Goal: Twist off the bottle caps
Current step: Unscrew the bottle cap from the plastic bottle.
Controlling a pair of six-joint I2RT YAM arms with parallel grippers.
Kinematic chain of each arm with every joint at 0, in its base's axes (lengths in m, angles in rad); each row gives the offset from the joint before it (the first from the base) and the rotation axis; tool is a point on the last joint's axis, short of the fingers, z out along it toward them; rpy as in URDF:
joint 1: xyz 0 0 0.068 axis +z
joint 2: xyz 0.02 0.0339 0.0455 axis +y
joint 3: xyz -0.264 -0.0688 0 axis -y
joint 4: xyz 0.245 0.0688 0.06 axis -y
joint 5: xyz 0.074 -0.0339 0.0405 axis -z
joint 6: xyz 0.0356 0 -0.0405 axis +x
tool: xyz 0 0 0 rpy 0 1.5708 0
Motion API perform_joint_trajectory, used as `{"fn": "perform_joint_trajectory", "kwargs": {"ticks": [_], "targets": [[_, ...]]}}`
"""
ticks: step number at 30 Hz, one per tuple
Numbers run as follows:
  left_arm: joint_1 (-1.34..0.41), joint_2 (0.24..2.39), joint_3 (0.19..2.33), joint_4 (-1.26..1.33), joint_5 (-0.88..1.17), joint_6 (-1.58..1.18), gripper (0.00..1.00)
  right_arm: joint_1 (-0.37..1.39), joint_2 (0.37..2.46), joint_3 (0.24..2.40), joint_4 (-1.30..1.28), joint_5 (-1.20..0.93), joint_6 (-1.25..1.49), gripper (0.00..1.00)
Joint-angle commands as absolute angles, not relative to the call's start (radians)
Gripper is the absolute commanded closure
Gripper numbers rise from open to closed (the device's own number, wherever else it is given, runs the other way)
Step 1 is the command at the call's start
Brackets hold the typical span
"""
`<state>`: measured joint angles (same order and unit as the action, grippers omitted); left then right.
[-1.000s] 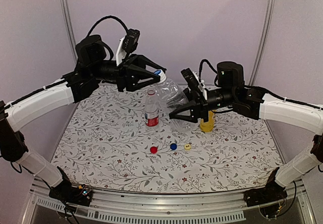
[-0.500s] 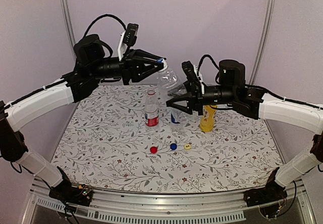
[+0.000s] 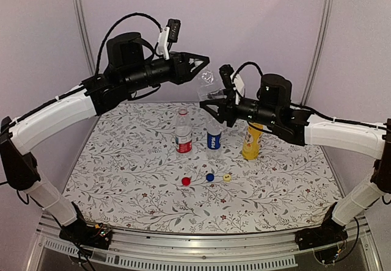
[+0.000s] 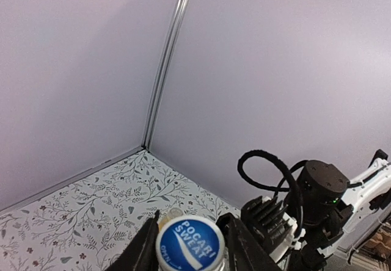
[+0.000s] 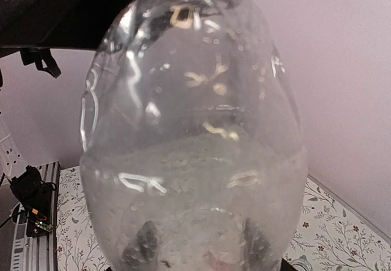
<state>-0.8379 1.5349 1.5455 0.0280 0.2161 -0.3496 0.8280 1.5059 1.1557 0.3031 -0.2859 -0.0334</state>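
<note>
above the floral table [image 3: 122, 179], left gripper [image 3: 202, 61] clenches a pocari sweat cap [image 4: 189, 245]; right gripper [image 3: 212, 103] grasps the plain clear bottle [image 5: 192, 130].

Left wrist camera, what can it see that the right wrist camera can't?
Only the left wrist view shows the blue-and-white cap reading Pocari Sweat, pinched between the left gripper's fingers, with the right arm behind it. Only the right wrist view shows the clear bottle up close, filling nearly the whole picture. Both show the flowery table cover and the pale purple wall.
</note>
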Motion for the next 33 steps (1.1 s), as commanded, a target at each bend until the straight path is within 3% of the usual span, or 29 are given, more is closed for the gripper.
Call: {"fn": "perform_joint_trajectory", "kwargs": {"ticks": [1,6,10,12,16,24,27,33], "targets": [[-0.884,1.568,1.592,-0.062,0.169,-0.342,0.53,0.842,1.522,1.118,0.273,-0.208,-0.018,0.63],[-0.861,1.534,1.567,-0.027,0.233,-0.312,0.27,0.812,1.481,1.073,0.304,-0.308,-0.005,0.63],[-0.827,1.501,1.540,-0.017,0.351,-0.271,0.12,0.786,1.458,1.043,0.323,-0.443,0.033,0.63],[-0.806,1.487,1.529,0.012,0.424,-0.255,0.09,0.778,1.452,1.038,0.323,-0.537,0.031,0.63],[-0.767,1.464,1.493,0.088,0.624,-0.242,0.11,0.767,1.451,1.045,0.327,-0.685,0.024,0.59],[-0.709,1.479,1.445,0.241,0.869,-0.281,0.28,0.746,1.513,1.062,0.440,-0.983,0.083,0.58],[-0.700,1.497,1.437,0.277,0.952,-0.309,0.34,0.746,1.529,1.076,0.442,-1.003,0.094,0.58],[-0.705,1.507,1.415,0.309,0.997,-0.323,0.36,0.746,1.525,1.089,0.438,-1.006,0.107,0.58]]}}
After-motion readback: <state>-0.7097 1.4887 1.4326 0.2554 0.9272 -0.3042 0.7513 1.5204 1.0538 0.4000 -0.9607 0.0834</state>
